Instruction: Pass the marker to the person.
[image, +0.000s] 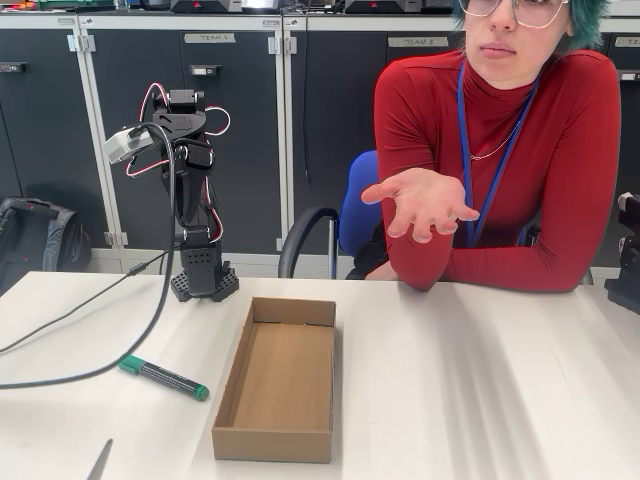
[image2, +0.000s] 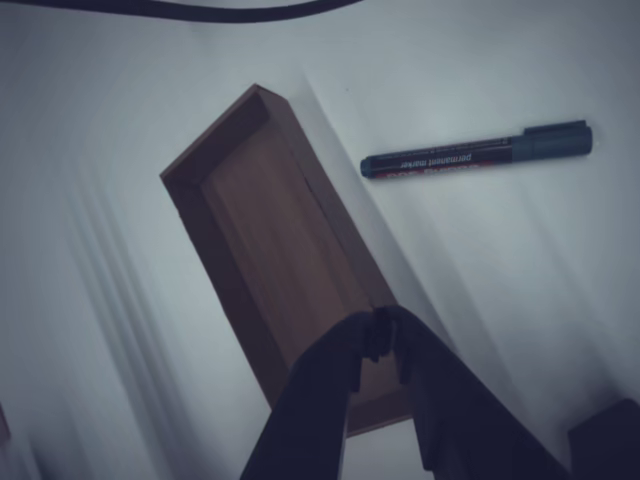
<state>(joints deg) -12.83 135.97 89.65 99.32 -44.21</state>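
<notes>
One marker (image: 163, 377) and one box (image: 278, 380) on table (image: 480, 380); one person's hand (image: 420, 203) upturned; tool (image2: 380, 335) pressed together, empty.

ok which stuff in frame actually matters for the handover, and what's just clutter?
Part of the job:
- marker, lying on the table left of the box in the fixed view
- person, open hand held out palm up
- gripper, fingertips together, holding nothing

Just lying about:
- cardboard box, nothing in it
- black cable across the table
</notes>
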